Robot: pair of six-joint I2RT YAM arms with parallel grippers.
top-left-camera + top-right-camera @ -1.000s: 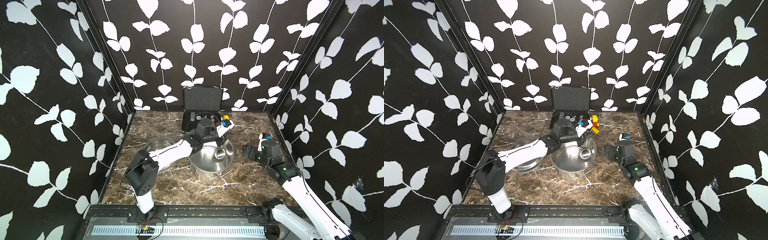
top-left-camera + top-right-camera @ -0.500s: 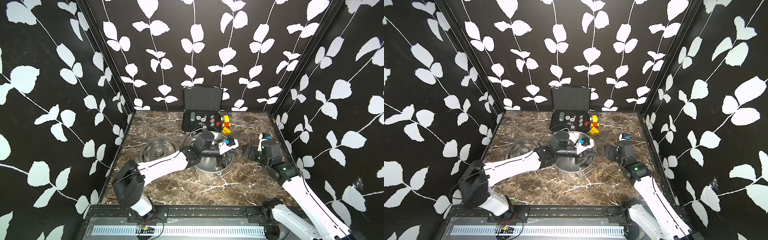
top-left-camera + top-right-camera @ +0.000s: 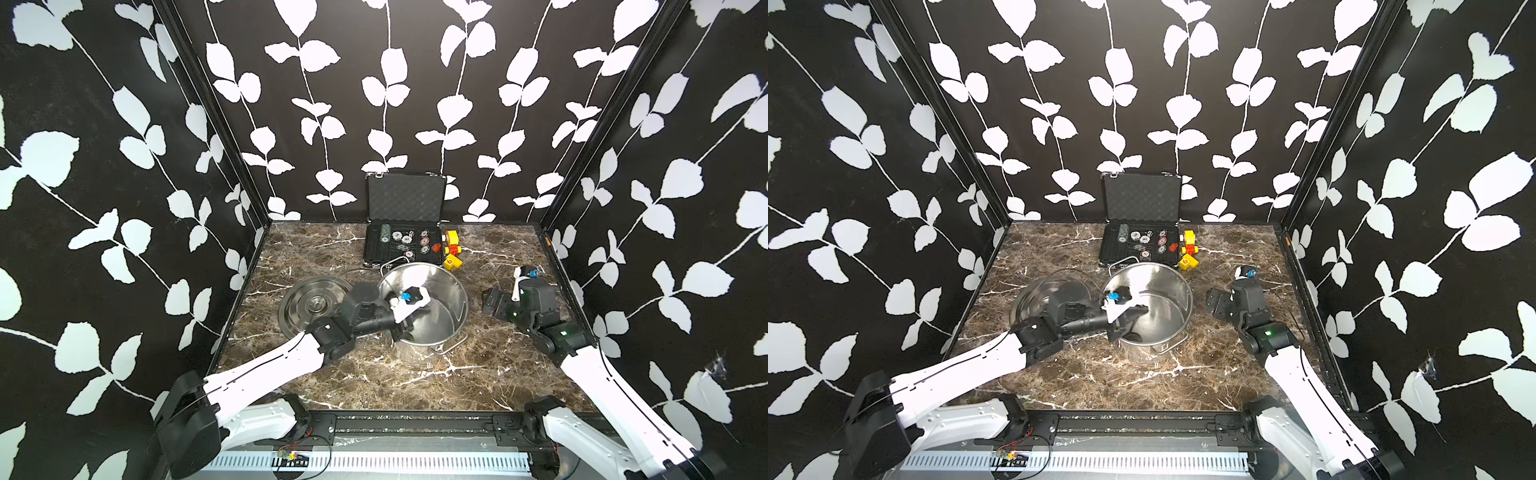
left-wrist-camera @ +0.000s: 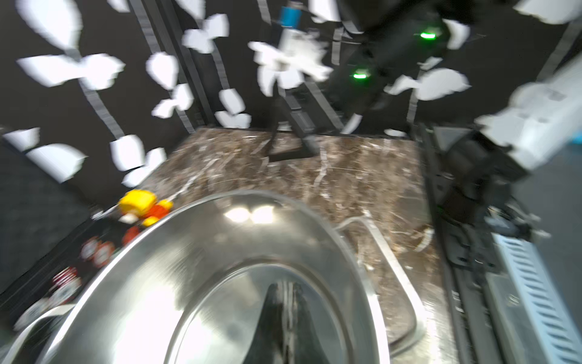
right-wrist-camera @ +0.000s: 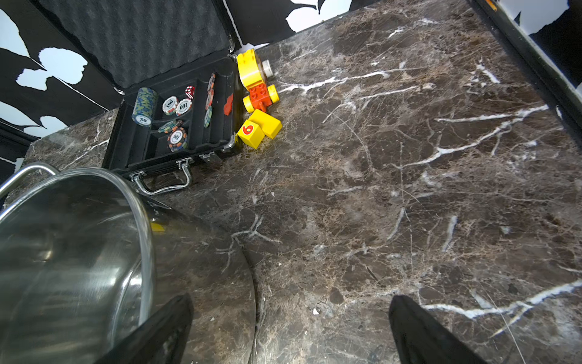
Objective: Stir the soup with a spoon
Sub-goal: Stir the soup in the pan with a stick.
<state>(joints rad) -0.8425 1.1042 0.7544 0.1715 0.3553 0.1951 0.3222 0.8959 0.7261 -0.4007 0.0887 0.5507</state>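
Observation:
The steel pot (image 3: 455, 291) (image 3: 1173, 286) stands mid-table. My left gripper (image 3: 405, 328) (image 3: 1121, 328) is held above it, near its front-left wall. In the blurred left wrist view the left gripper (image 4: 287, 286) is shut on a thin silver strip, the spoon (image 4: 287, 304), above the pot's bottom (image 4: 220, 315). No soup is in view: the pot's inside shows bare steel. The spoon's bowl is hidden. My right gripper (image 3: 492, 303) (image 3: 1217, 303) (image 5: 289, 299) is held above the table to the right of the pot, open and holding nothing.
The pot's lid (image 3: 316, 301) (image 3: 1034, 299) lies flat to the left of the pot. Behind the pot stands an open black case (image 3: 401, 245) (image 5: 176, 126) of poker chips, with yellow and red toy blocks (image 3: 452, 249) (image 5: 258, 104) to its right. Walls enclose the table on three sides.
My left arm has swung from the pot's far rim by the case toward the front and kept the gripper above the pot. The right arm has stayed still.

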